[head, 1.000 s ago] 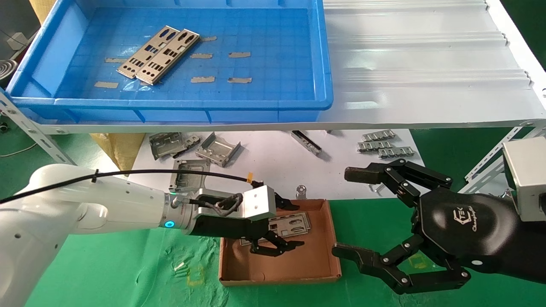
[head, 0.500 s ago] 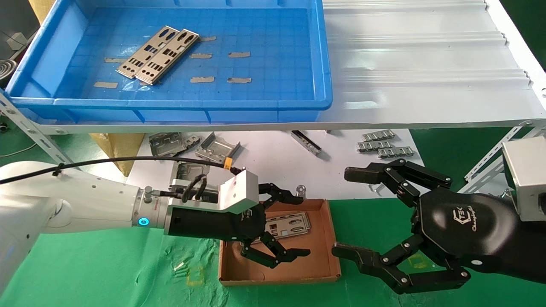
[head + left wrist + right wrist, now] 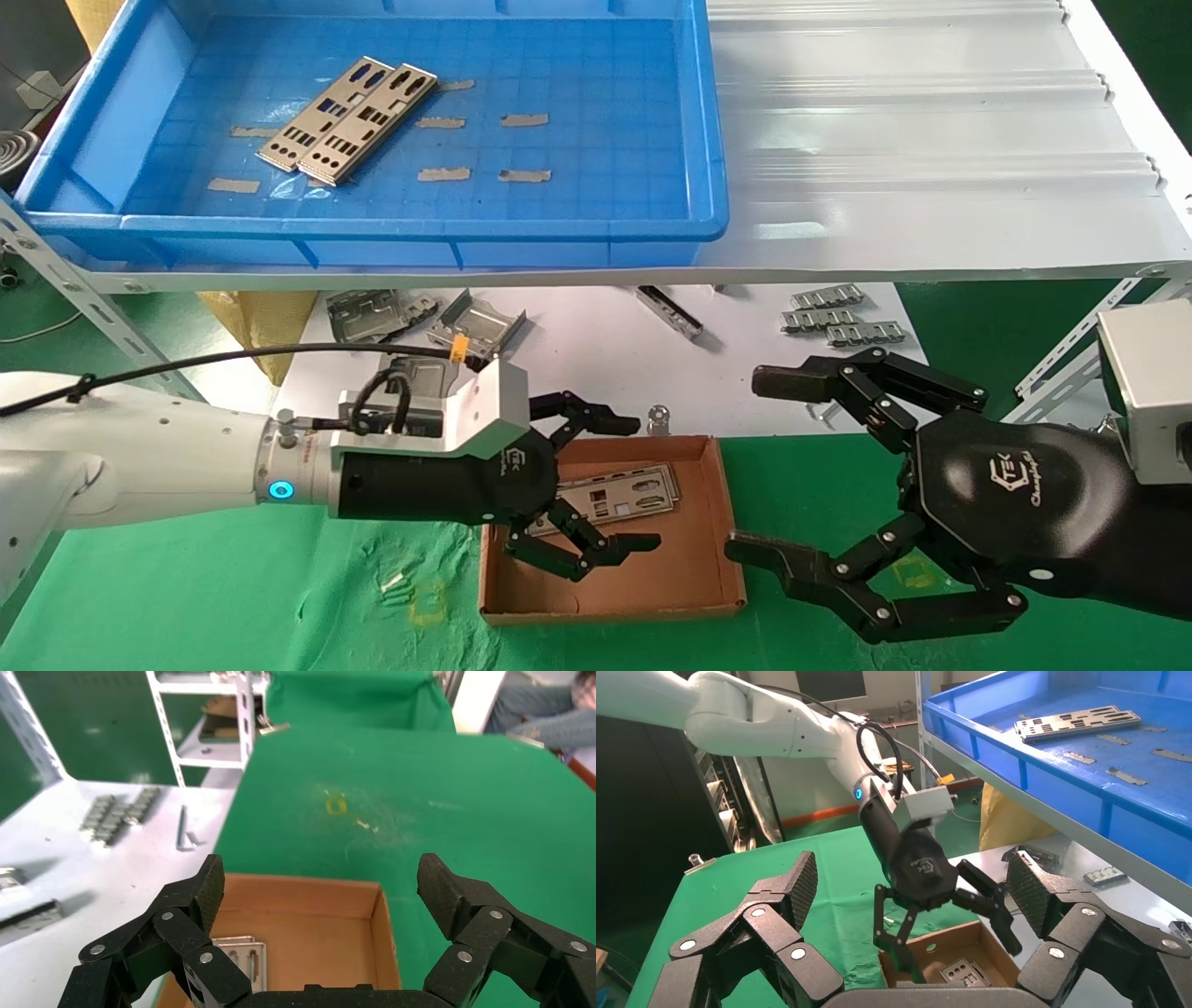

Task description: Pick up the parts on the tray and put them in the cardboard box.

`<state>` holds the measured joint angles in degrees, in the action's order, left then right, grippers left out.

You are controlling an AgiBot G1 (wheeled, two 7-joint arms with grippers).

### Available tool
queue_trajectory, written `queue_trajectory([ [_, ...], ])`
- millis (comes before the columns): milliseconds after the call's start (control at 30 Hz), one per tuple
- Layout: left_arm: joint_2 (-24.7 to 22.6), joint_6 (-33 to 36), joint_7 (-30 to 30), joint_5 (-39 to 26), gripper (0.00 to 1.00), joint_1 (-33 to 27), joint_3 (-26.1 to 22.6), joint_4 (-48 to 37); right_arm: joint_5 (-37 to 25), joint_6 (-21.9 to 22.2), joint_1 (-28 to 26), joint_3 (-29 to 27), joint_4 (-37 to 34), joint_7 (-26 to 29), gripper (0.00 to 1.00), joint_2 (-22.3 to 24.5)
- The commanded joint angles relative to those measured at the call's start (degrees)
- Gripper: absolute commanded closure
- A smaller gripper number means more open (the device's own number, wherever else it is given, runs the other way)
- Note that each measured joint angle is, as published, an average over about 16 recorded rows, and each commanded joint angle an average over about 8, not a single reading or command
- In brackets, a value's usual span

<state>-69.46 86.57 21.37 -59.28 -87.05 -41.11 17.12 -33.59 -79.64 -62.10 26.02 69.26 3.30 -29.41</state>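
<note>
Two long punched metal parts (image 3: 346,119) lie side by side on the floor of the blue tray (image 3: 372,226), up on the shelf at the far left; they also show in the right wrist view as parts (image 3: 1077,724) in the tray (image 3: 1046,776). Below, the cardboard box (image 3: 694,578) holds flat parts (image 3: 619,492) at its far side. My left gripper (image 3: 643,483) hangs open over the box's left half with nothing between its fingers. Its own view shows the left gripper (image 3: 323,881) over the box (image 3: 383,938) and a plate (image 3: 242,959). My right gripper (image 3: 752,464) stands open just right of the box.
Bent metal brackets (image 3: 475,326) and chain-like strips (image 3: 838,317) lie on the white table behind the box, with a small bolt (image 3: 658,417) near its far wall. A white corrugated sheet (image 3: 931,140) covers the shelf right of the tray. Green cloth lies round the box.
My left arm has risen and its wrist has turned, so the open fingers now stand off the plates left in the box. The right arm has not moved.
</note>
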Motion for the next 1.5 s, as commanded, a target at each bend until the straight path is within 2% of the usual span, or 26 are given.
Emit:
queue_trajectory([
  [33,1.2,0.0,-1.2,0.6,0.00,0.9,0.9,2.0,0.0,0.0,0.0,0.0,0.0,0.0,0.00,0.0],
  [1500,30.1,-0.8,-28.0,15.2,0.00,22.2,21.9,49.3,0.0,0.0,0.0,0.0,0.0,0.0,0.00,0.0],
])
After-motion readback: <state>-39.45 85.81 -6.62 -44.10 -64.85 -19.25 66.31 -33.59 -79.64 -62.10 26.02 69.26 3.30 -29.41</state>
